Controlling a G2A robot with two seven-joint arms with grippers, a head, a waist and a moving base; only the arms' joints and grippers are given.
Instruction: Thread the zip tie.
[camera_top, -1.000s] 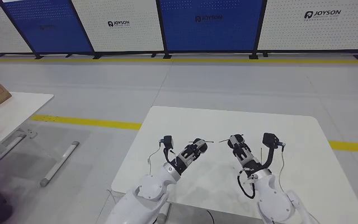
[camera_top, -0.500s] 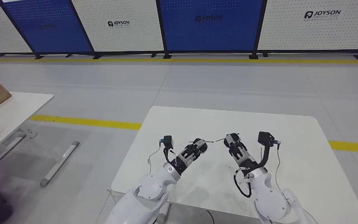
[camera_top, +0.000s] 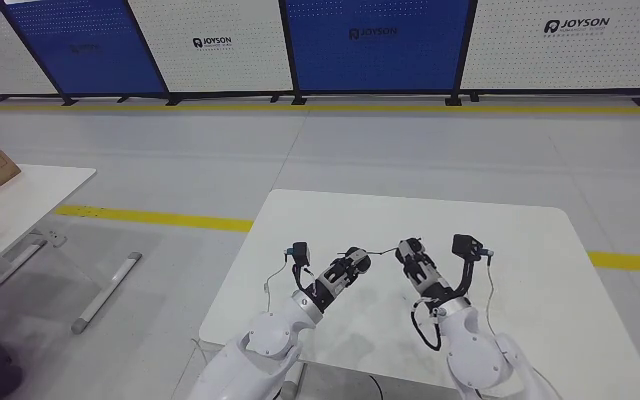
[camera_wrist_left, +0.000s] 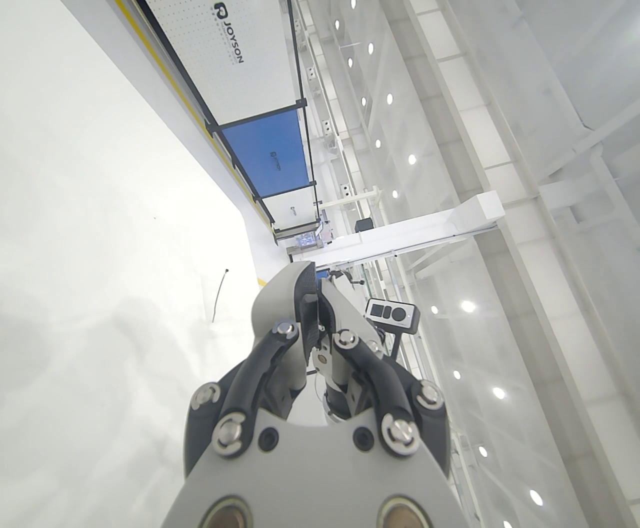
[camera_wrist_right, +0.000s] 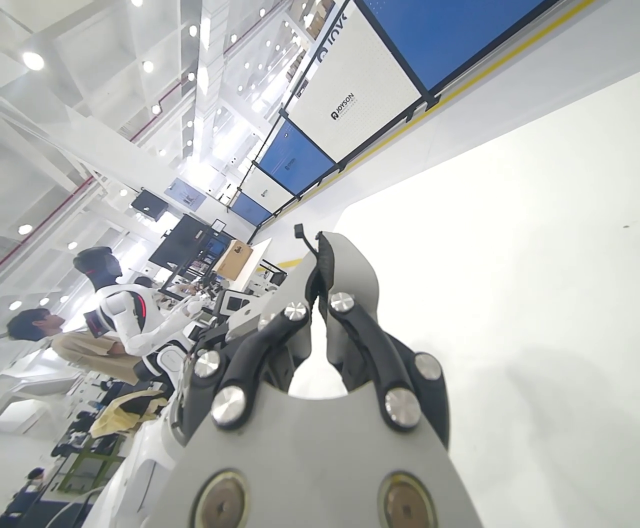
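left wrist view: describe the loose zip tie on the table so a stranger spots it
Look at the white table beyond the left gripper. A thin black plastic zip tie lies alone on it, small head at one end. Unlike the held tie pinched in the right gripper, nothing touches it.

Dark logo-and-word print sits on the white panels (camera_top: 212, 42) of the back wall, left and far right. The same print, fainter, is on the middle blue panel (camera_top: 373, 33). Both wrist views show it again on white and blue panels.
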